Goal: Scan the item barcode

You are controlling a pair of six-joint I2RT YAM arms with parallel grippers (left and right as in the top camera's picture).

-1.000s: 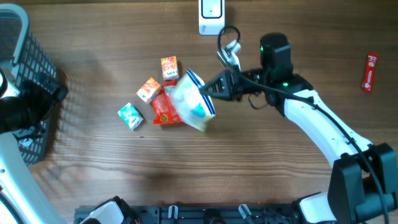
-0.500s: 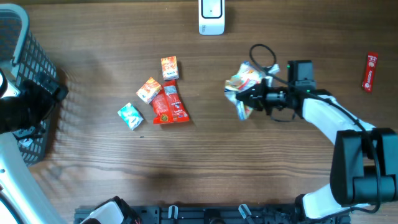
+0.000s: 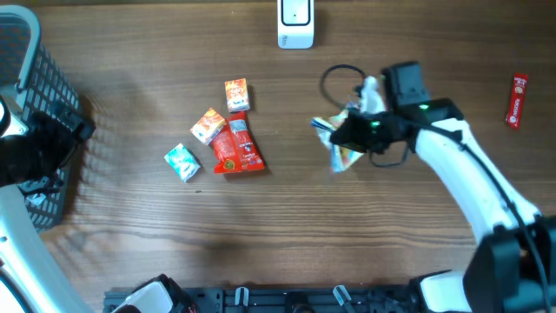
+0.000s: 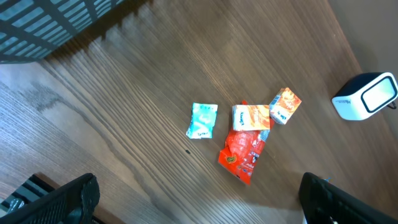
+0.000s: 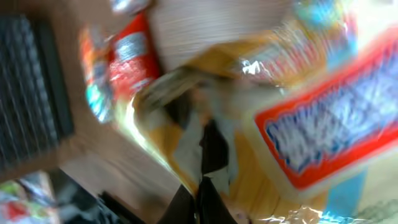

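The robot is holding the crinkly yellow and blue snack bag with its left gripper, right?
Not quite. The crinkly yellow and blue snack bag is pinched in the right gripper, not the left. The overhead view shows it, and the bag fills the right wrist view. The left gripper is open and holds nothing.

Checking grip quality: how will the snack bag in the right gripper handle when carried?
Probably floppy: the snack bag looks crumpled beside the right gripper. Likely light, since one pinch holds it. Its glossy film may slip.
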